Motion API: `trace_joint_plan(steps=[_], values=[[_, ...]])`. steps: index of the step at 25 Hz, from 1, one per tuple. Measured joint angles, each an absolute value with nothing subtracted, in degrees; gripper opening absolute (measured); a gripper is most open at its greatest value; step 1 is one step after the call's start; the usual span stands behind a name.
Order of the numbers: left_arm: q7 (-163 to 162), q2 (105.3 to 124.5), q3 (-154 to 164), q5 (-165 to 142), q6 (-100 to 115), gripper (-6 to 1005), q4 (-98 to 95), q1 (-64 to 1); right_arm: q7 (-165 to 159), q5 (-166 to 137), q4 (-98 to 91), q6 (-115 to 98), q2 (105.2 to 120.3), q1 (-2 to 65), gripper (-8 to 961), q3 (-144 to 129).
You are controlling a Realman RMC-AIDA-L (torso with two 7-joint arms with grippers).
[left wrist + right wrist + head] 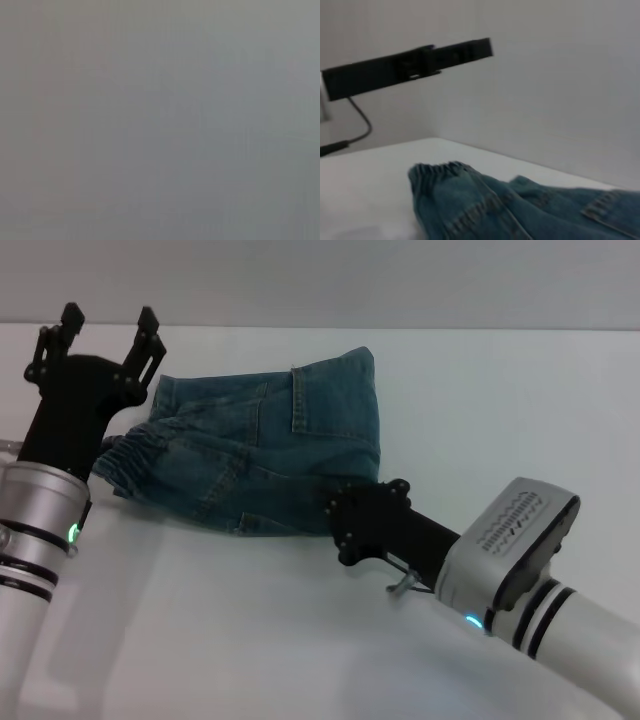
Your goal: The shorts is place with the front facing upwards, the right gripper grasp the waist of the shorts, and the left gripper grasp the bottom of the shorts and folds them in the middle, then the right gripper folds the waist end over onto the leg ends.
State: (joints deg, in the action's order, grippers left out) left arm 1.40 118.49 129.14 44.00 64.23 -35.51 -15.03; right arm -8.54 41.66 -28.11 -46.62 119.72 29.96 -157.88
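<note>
The blue-green denim shorts (270, 445) lie folded and bunched on the white table (250, 630). Their gathered waist (135, 455) points to the left, beside my left arm. The right wrist view shows the same ruffled waist (440, 172) close up. My left gripper (110, 325) is raised above the left end of the shorts, open and empty. My right gripper (352, 518) sits low at the near edge of the shorts, its black body touching or just over the denim. The left wrist view shows only blank grey.
A grey wall (400, 280) runs behind the table. In the right wrist view the black bar (410, 65) with a cable is my left gripper, held up over the table. Bare tabletop (500, 400) lies right of the shorts.
</note>
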Motion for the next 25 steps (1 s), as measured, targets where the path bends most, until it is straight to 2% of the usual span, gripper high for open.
trace_joint_plan(steps=[16, 25], values=[[2.7, 118.12, 128.9, 43.8, 62.6, 825, -34.8, -14.4, -19.6, 42.0, -17.4, -46.2, 119.19, 33.3, -1, -156.0], [3.0, 118.12, 128.9, 43.8, 63.5, 826, -34.1, -13.1, -15.8, 41.2, -23.1, -50.0, 119.11, 31.3, 0, -155.9]])
